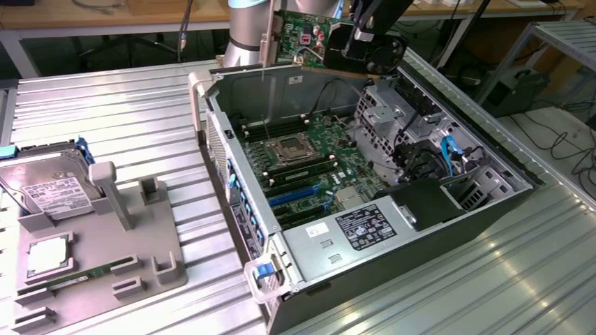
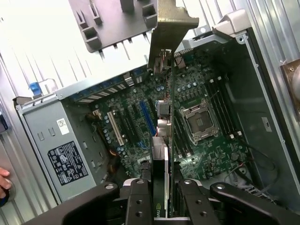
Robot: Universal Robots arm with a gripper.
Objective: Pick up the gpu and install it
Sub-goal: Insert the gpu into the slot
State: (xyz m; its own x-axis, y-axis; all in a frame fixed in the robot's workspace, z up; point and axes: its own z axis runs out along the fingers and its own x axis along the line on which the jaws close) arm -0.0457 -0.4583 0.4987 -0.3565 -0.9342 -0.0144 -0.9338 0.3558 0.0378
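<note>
My gripper (image 1: pixel 359 43) hangs above the far end of the open computer case (image 1: pixel 216 112), shut on the gpu (image 1: pixel 306 36). The card is held on edge, its green circuit side and pale metal bracket (image 1: pixel 273 38) facing the exterior view's left. In the wrist view the gpu (image 2: pixel 161 154) runs edge-on from between my fingers (image 2: pixel 138 197) out to its bracket (image 2: pixel 171 28). It floats clear of the motherboard (image 2: pixel 197 117), roughly in line with the blue expansion slots (image 2: pixel 147 117), which lie open and unoccupied (image 1: pixel 293 197).
A grey fixture tray (image 1: pixel 139 237) on the exterior view's left holds a hard drive (image 1: pixel 47 188) and a green memory stick (image 1: pixel 88 272). Inside the case sit a power supply (image 1: pixel 363 227) and drive cage (image 1: pixel 386 112). A person's hand (image 2: pixel 3 183) shows beside the case.
</note>
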